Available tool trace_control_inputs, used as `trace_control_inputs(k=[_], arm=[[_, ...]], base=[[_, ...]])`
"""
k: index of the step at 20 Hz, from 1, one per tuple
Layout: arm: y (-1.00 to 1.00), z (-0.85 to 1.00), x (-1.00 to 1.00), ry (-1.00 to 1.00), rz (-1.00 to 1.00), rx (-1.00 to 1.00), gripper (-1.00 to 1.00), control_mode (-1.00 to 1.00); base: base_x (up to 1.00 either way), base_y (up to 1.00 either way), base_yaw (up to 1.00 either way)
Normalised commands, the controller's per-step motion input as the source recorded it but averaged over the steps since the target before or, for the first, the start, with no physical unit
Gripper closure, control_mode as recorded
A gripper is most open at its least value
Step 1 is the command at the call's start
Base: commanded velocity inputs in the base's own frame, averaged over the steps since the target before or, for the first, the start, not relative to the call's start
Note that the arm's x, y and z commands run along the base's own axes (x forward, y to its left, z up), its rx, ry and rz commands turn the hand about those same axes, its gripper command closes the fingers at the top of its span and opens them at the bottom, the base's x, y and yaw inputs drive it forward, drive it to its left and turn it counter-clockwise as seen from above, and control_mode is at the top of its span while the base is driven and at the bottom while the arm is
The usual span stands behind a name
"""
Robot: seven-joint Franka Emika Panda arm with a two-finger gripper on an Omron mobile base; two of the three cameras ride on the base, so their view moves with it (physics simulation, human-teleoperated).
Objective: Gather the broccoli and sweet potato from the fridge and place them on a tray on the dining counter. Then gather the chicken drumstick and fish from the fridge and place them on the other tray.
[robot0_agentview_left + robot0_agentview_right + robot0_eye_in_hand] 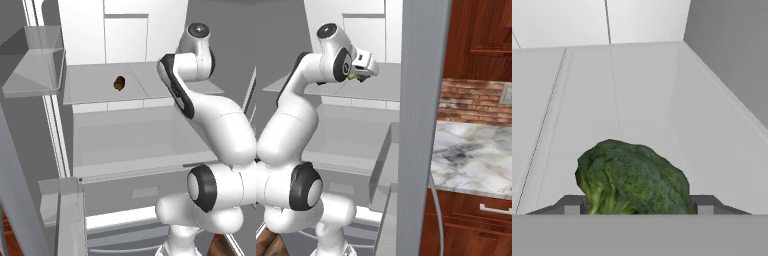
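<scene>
My gripper stands with its jaws spread wide, one dark fingertip on each side of the broccoli. The head of broccoli fills the gap between them, but I cannot tell whether the pads press on it or merely flank it, so I cannot say that I hold it. In the right base view my hand hangs just over the upper fridge shelf, with a scrap of green showing under it where the broccoli sits.

The broccoli lies on that pale shelf, near its right end, close to the grey side wall of the fridge and well short of the white back wall. A thin seam in the shelf runs away from the broccoli toward the back wall.

Further along the same shelf, well apart from the broccoli, a small brown lump lies near the middle; it is too small for me to name. Below the shelf sits a second, wider shelf, and beneath that a drawer front. Beyond the fridge, past its open door, a marble counter runs under a brick wall and red-brown wooden cabinets.
</scene>
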Motion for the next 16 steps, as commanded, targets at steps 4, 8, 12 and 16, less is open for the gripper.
trace_control_inputs(k=[4, 8, 12, 16], arm=[[0.0, 0.27, -0.54, 0.07, 0.0, 0.02, 1.0, -1.0], [0.0, 0.0, -0.83, -0.03, 0.0, 0.0, 1.0, -1.0], [0.0, -0.02, -0.69, -0.14, 0.0, 0.0, 1.0, -1.0], [0.0, 0.0, -0.51, -0.07, 0.0, 0.0, 1.0, -1.0]], base=[[0.0, 0.0, 0.0], [0.0, 0.0, 0.0], [0.0, 0.0, 0.0], [0.0, 0.0, 0.0]])
